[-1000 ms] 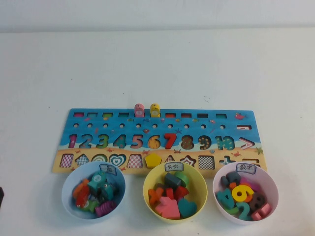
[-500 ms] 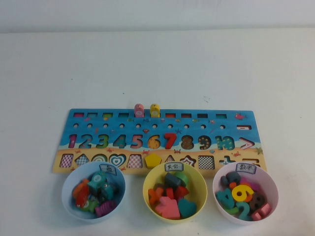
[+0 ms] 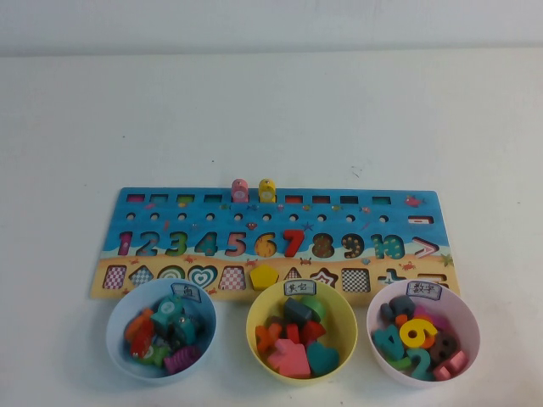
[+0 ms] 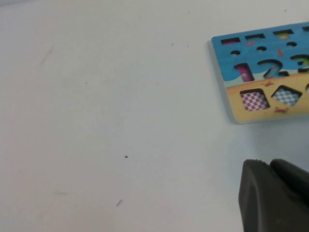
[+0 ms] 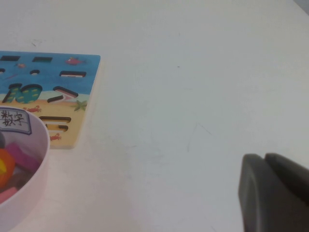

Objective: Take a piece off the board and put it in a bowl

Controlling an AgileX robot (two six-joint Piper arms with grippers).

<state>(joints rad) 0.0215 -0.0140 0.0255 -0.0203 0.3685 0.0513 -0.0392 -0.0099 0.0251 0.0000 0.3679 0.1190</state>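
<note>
The board (image 3: 339, 200) lies flat across the middle of the table, blue above and sandy below. The yellow "6" piece (image 3: 417, 331) rests on top of other number pieces inside the pale pink bowl (image 3: 469, 315), in front of the board's right end. Neither arm shows in the high view. My left gripper (image 4: 267, 163) is shut and empty over bare table, off the board's left end (image 4: 241, 104). Off the board's right end (image 5: 82, 72), well to the right of the pink bowl, my right gripper (image 5: 264, 155) is shut with nothing in it.
A light blue bowl (image 3: 117, 315) and a yellow bowl (image 3: 344, 332), both holding several pieces, stand in front of the board. A red "7" (image 3: 293, 243) and a yellow pentagon (image 3: 264, 275) sit in the board. Two small pegs (image 3: 240, 189) stand at its far edge.
A dark bit of the left arm at the left edge of the high view has slipped out of sight. The board, bowls and pieces have not moved.
</note>
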